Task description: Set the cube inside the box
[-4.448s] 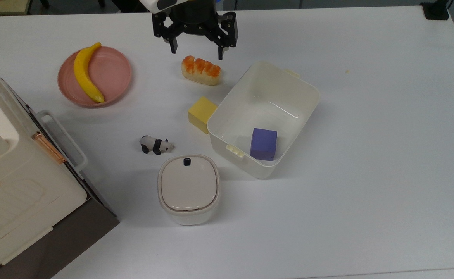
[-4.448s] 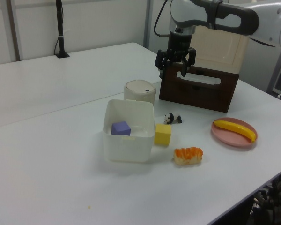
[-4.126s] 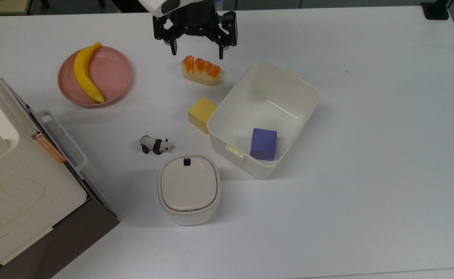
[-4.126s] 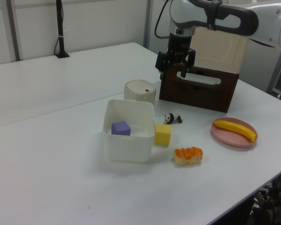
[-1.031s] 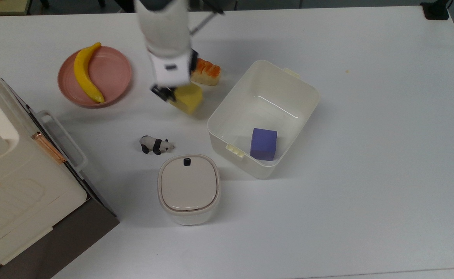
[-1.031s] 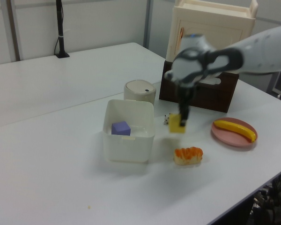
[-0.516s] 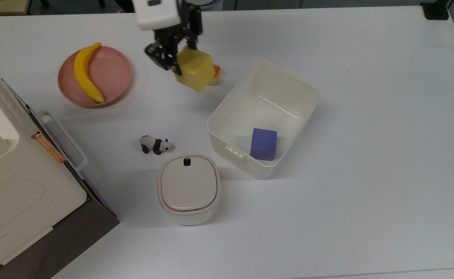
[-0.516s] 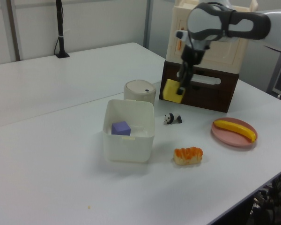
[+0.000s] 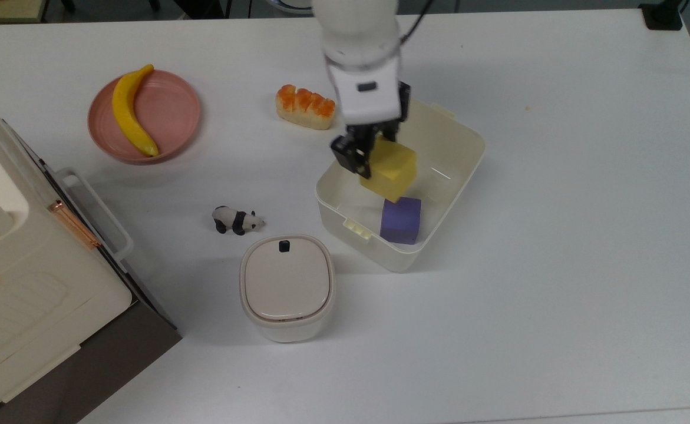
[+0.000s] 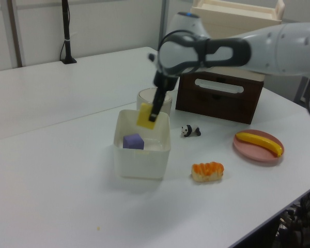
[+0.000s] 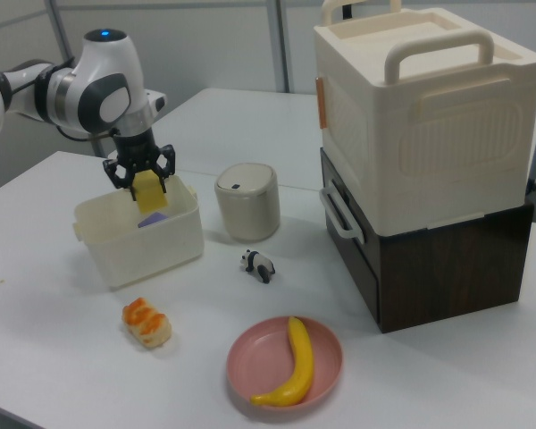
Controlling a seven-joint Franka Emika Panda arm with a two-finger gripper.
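Note:
My gripper (image 9: 378, 160) is shut on the yellow cube (image 9: 392, 171) and holds it tilted in the air over the cream-white box (image 9: 465, 132). In the left view the yellow cube (image 10: 145, 115) hangs at about rim height above the box (image 10: 142, 161), with the gripper (image 10: 151, 114) gripping its sides. From the right view the cube (image 11: 151, 193) sits between the fingers of the gripper (image 11: 148, 187), just above the box (image 11: 152, 247). A purple cube (image 9: 400, 219) lies on the box floor, close under the yellow one.
A white lidded container (image 9: 286, 287) and a toy panda (image 9: 237, 220) stand at the top view's left of the box. A salmon sushi piece (image 9: 306, 106) and a pink plate (image 9: 174, 109) with a banana (image 9: 131, 112) lie farther back. A large cream case (image 9: 15, 282) fills the left edge.
The cube, first on the table beside the box with the gripper open above the sushi, was gripped and lifted. In the last half second it moved to the top view's right, over the box.

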